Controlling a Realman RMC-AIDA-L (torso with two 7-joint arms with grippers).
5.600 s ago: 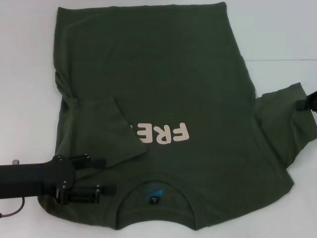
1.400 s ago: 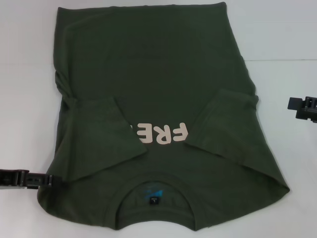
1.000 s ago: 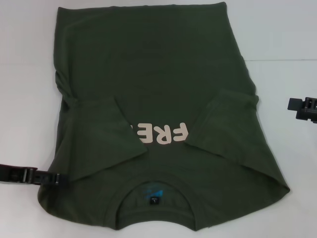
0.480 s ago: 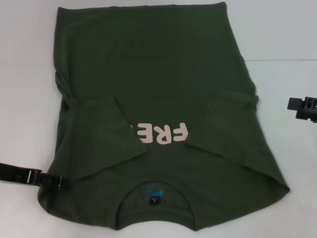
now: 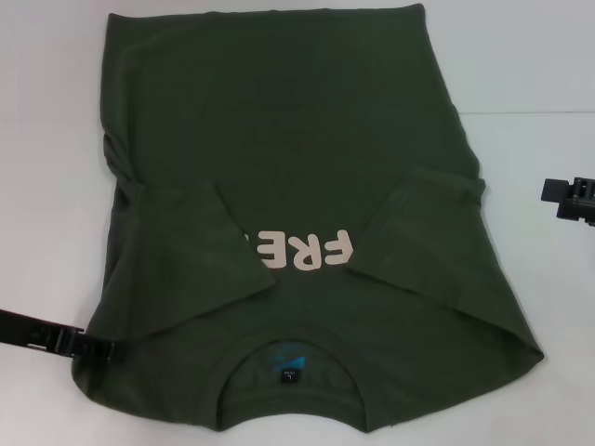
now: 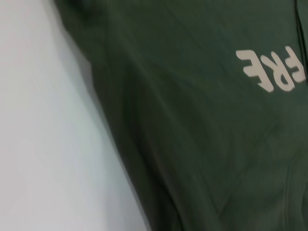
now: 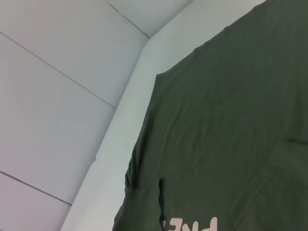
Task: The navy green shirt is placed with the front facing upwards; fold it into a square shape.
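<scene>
Both sleeves lay folded inward on the navy green shirt (image 5: 297, 186), spread across the worktop (image 5: 530, 65), collar at its near edge. My left claw (image 5: 93, 347) touched the near-left shoulder, right claw (image 5: 569, 197) stood off right; whether either was parted or closed I couldn't tell. Next, I judged, a lengthwise fold.

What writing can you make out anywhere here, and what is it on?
"FRE": pale pink letters on the navy green shirt, seen upside down; the folded sleeve hides whatever follows.
Small dark label inside the collar: too small to read.
</scene>
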